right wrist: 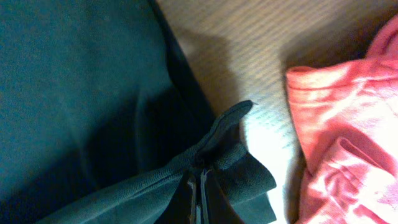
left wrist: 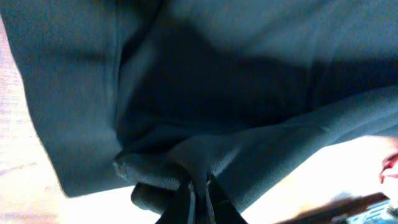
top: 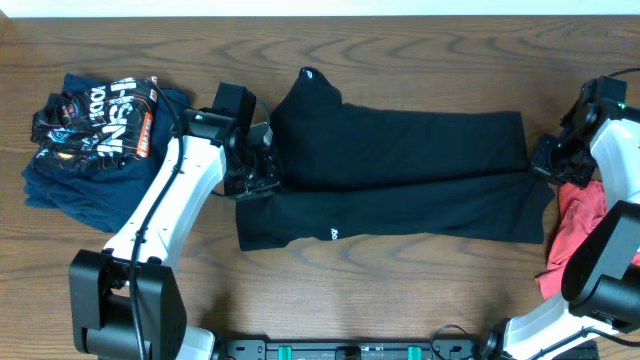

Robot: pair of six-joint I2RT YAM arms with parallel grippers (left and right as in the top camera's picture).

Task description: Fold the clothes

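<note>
Black pants (top: 400, 170): left fingers (left wrist: 185, 208) clamped on one end edge, right fingers (right wrist: 188, 202) on other, pink garment (right wrist: 348, 143) just beside.

Dark brown wood-grain tabletop (top: 420, 290) fills the overhead view, evenly lit; a pale white strip (top: 320, 7) borders its far edge.

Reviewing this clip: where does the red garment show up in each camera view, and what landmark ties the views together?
Overhead: red garment at the far right edge, beside the leg ends of the black trousers.
Left wrist: only a pinkish sliver at the right edge, possibly it.
Right wrist: fills the right side, on the wooden table.
Shared landmark: the black trousers, in all three views.
</note>
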